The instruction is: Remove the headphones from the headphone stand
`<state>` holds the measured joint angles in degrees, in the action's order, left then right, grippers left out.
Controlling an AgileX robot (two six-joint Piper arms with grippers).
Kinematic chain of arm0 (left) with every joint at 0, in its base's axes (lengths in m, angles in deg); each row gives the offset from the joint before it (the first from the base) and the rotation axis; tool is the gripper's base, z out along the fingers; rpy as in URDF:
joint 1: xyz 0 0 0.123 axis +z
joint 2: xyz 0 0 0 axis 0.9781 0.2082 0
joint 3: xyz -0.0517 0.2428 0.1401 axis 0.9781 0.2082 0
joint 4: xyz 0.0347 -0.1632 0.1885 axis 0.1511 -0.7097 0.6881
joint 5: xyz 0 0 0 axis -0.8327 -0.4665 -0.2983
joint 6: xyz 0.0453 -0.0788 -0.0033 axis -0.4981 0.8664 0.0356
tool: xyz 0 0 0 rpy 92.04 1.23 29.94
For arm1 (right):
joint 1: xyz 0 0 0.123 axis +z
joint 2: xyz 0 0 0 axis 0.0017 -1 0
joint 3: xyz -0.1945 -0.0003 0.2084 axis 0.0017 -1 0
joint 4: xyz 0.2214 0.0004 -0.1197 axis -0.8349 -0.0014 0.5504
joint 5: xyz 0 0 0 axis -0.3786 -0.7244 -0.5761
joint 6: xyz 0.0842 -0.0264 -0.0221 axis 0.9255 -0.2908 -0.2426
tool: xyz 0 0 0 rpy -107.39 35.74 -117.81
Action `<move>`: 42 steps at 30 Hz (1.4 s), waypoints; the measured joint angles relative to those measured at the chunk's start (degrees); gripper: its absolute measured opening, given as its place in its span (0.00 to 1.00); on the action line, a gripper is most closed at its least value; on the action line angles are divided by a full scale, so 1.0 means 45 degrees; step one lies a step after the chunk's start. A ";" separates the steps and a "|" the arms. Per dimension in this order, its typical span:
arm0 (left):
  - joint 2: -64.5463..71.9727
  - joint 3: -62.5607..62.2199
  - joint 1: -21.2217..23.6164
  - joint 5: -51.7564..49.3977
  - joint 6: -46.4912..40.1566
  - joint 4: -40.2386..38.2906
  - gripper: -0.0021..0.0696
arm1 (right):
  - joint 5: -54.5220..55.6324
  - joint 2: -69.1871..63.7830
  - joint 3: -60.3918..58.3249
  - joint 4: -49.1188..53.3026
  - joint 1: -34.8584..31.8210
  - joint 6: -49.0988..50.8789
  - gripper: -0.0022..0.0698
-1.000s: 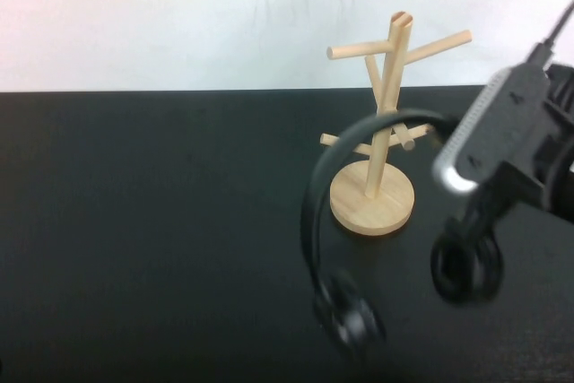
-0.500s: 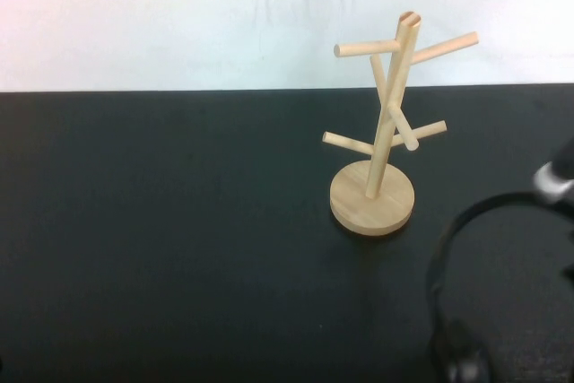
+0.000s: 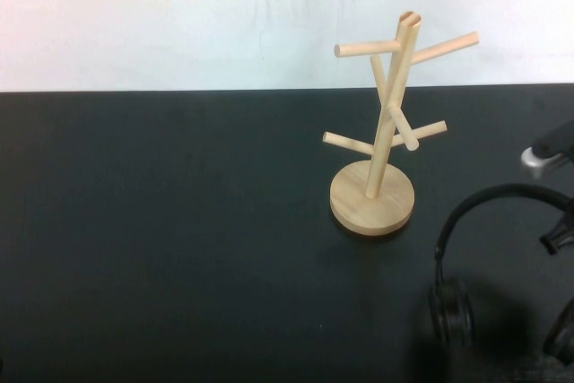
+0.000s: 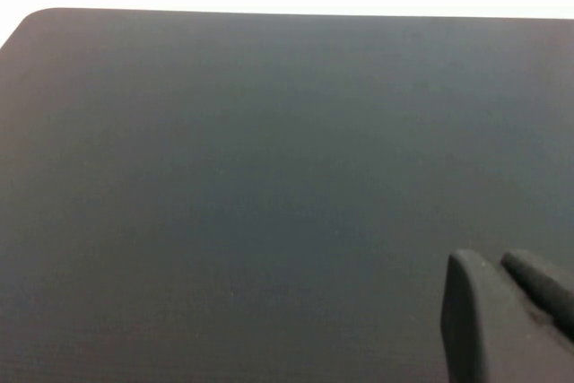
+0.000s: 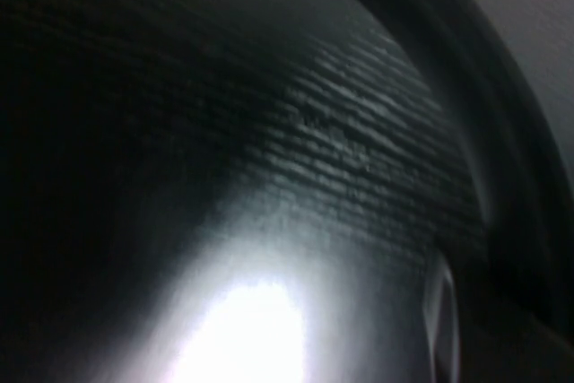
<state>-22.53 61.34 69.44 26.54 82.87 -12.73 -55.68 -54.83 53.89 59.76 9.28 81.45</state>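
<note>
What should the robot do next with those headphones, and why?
Probably lower the headphones the last bit onto the table and let go. They are already off the headphone stand, to its right, near the right tool at the edge. The left tool sits parked, shut.

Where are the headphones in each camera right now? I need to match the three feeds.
High view: headphones off the stand, low on the black table, right of the stand's base; right tool at the right edge.
Left wrist view: not in it; only table and left tool.
Right wrist view: a dark curved band, likely the headband.
Shared landmark: the table.
</note>
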 joint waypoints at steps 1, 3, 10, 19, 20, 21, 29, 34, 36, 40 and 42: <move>0.0000 0.0000 0.0000 0.0000 0.0000 0.0000 0.03 | -0.0023 -0.0318 0.0134 0.0000 0.0000 -0.0133 0.02; 0.0000 0.0000 0.0000 0.0000 0.0000 0.0000 0.03 | -0.0023 -0.0826 0.0312 -0.0061 0.0000 -0.0208 0.03; 0.0000 0.0000 0.0000 0.0000 0.0000 0.0000 0.03 | 0.0093 -0.1675 0.0485 -0.0145 0.0000 -0.0167 0.21; 0.0000 0.0000 0.0000 0.0000 0.0000 0.0000 0.03 | 0.0033 -0.0671 0.0485 0.0091 0.0000 0.0908 0.52; 0.0000 0.0000 0.0000 0.0000 0.0000 0.0000 0.03 | 0.0033 -0.0349 0.0485 0.0091 0.0000 0.1065 0.51; 0.0000 0.0000 0.0000 0.0000 0.0000 0.0000 0.03 | 0.0033 0.0027 0.0485 0.0091 0.0000 0.1150 0.49; 0.0000 0.0000 0.0000 0.0000 0.0000 0.0000 0.03 | -0.0809 0.3680 0.0402 0.0022 0.0000 0.3248 0.02; 0.0000 0.0000 0.0000 0.0000 0.0000 0.0000 0.03 | -0.0939 0.6137 -0.0371 -0.1034 0.0000 0.4322 0.02; 0.0000 0.0000 0.0000 0.0000 0.0000 0.0000 0.03 | -0.0939 0.7260 -0.1003 -0.1856 0.0000 0.4343 0.02; 0.0000 0.0000 0.0000 0.0000 0.0000 0.0000 0.03 | -0.0794 0.9463 -0.2416 -0.2496 0.0000 0.4158 0.02; 0.0000 0.0000 0.0000 0.0000 0.0000 0.0000 0.03 | -0.0643 1.0925 -0.3190 -0.2439 0.0000 0.3957 0.02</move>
<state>-22.53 61.34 69.44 26.54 82.87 -12.73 -58.57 -5.67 39.53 48.79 9.28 99.26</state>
